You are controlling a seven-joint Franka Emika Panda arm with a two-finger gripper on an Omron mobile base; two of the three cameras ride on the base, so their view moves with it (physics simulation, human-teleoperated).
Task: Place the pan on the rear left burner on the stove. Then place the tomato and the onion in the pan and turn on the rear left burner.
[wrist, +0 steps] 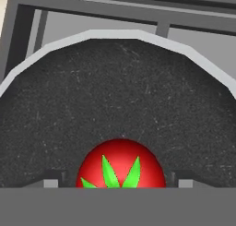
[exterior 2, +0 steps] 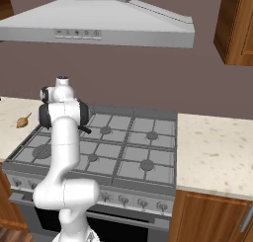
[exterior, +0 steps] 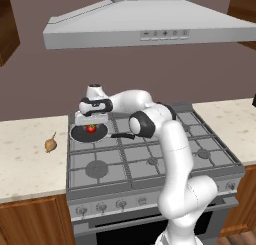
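Observation:
The black pan (exterior: 78, 134) sits on the back-left corner of the stove (exterior: 150, 161), hiding the rear left burner; its handle (exterior: 122, 135) points right. The red tomato (exterior: 91, 129) with green top rests on the pan's floor (wrist: 120, 96). My gripper (exterior: 91, 123) hangs straight over it, pointing down. In the hand view the tomato (wrist: 120, 160) lies between my fingertips (wrist: 53, 182), with a small gap on each side, so the gripper (wrist: 118, 183) is open. The tan onion (exterior: 50, 144) lies on the left counter, apart from the stove; it is also at the left edge (exterior 2: 22, 122).
A grey range hood (exterior: 140, 24) hangs above the stove. Knobs (exterior: 101, 207) line the front panel. Pale counters flank the stove on the left (exterior: 25, 159) and right (exterior 2: 212, 147). My own arm (exterior: 172, 154) crosses over the stove's middle.

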